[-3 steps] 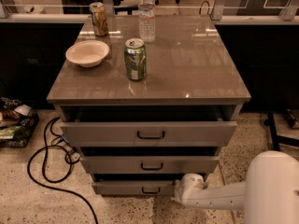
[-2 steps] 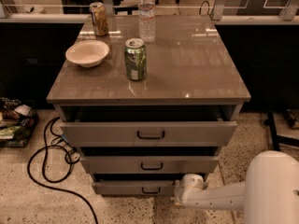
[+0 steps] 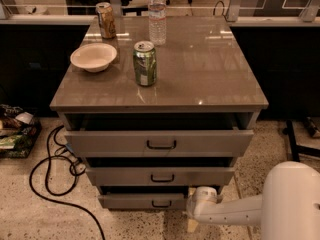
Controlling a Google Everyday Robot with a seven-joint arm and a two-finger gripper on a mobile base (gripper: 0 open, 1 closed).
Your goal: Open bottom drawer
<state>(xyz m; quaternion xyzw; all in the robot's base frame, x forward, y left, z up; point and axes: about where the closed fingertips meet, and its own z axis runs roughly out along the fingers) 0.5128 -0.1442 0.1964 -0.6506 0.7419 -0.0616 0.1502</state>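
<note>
Far left, on the speckled floor (image 3: pixel 130 226): a heap of crumpled packets (image 3: pixel 12 134), print too small to read. Just right of it, a black cable (image 3: pixel 50 176) looping across the floor toward the cabinet's foot.

On the cabinet top (image 3: pixel 215 74), from the left: a pale bowl (image 3: pixel 93 56) near the left edge. Behind it, a tan can (image 3: pixel 105 20), upright, at the back. Then a green can (image 3: pixel 144 63), upright, silver lid, toward the front, well apart from the bowl. Behind that, a clear water bottle (image 3: pixel 156 15) with a white cap and a pale label band. No brand or lettering legible on either can or on the bottle.

Below the top, three grey drawer fronts stacked: top drawer (image 3: pixel 100 143), widest, pulled out with a dark gap above. Under it the middle drawer (image 3: pixel 120 176). Lowest, just above the floor, the bottom drawer (image 3: pixel 130 200), a thin strip with a small black loop handle (image 3: pixel 161 204) and a dark gap above it.

At the right end of that strip, the gripper (image 3: pixel 196 205), low and close against the drawer's corner, right of the handle. Fully open, not holding anything. Behind it a white arm (image 3: pixel 235 211) running right to the rounded white robot body (image 3: pixel 292 204) in the lower right corner.
</note>
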